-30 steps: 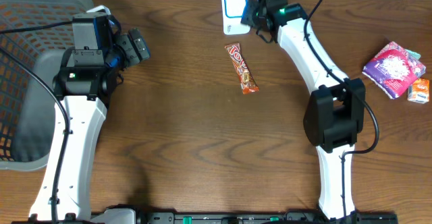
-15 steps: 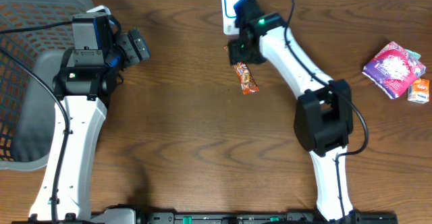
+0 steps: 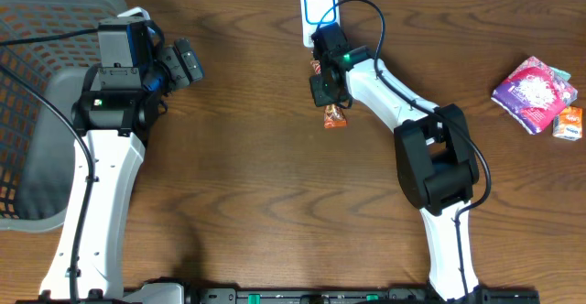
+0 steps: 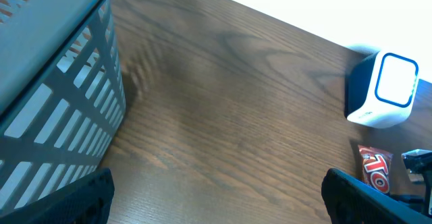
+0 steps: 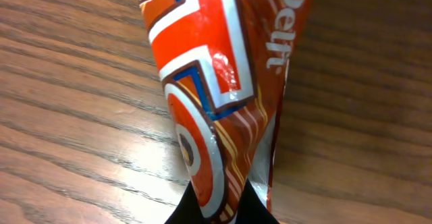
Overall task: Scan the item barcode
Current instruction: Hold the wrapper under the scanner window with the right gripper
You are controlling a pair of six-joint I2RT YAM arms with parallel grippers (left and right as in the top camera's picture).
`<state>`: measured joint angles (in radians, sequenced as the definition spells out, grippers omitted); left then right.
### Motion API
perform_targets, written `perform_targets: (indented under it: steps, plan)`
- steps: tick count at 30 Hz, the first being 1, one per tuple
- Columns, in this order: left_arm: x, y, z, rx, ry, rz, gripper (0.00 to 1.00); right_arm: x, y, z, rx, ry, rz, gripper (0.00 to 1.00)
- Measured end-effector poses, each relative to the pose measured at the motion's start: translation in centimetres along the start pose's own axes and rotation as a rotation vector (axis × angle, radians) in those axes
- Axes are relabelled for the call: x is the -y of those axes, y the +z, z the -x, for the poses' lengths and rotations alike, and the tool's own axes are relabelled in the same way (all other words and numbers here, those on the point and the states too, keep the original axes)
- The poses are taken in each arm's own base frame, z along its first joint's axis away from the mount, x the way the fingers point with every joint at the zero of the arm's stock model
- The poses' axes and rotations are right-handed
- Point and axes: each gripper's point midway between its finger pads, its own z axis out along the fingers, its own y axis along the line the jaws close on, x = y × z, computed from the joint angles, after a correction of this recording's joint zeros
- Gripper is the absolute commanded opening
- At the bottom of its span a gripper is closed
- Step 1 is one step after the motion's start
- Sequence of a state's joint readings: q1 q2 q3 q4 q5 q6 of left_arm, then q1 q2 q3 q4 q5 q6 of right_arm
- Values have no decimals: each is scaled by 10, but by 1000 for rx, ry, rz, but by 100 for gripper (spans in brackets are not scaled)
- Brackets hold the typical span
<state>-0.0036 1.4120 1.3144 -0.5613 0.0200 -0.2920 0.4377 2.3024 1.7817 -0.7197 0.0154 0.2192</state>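
The right gripper [image 5: 217, 209] was pinched tight on the middle of the candy bar [image 5: 216, 96], at the upper centre of the overhead frame. For a good scan, it should probably lift the bar without crushing it and turn the barcode side toward the scanner [image 3: 318, 11] just beyond. The right arm was stretched forward, bent to the left. The left gripper [image 3: 186, 63] stood wide, empty, near the basket [image 3: 37, 29] at upper left.

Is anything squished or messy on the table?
Yes, a little. The candy bar is pinched near its middle by the right gripper, so its shiny wrapper is creased and bunched into a narrow fold there. Nothing looks spilled or torn.
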Motion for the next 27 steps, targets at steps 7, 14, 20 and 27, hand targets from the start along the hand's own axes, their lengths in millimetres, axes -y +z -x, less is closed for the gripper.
perform_targets:
  steps: [7,14,20,27]
  plan:
    - [0,0,0,0,0,0,98,-19,-57,94,276,36,82,1]
    - [0,0,0,0,0,0,98,-8,-130,182,606,141,156,1]
    - [0,0,0,0,0,0,98,13,-137,205,703,197,152,1]
    - [0,0,0,0,0,0,98,16,-97,202,673,221,146,1]
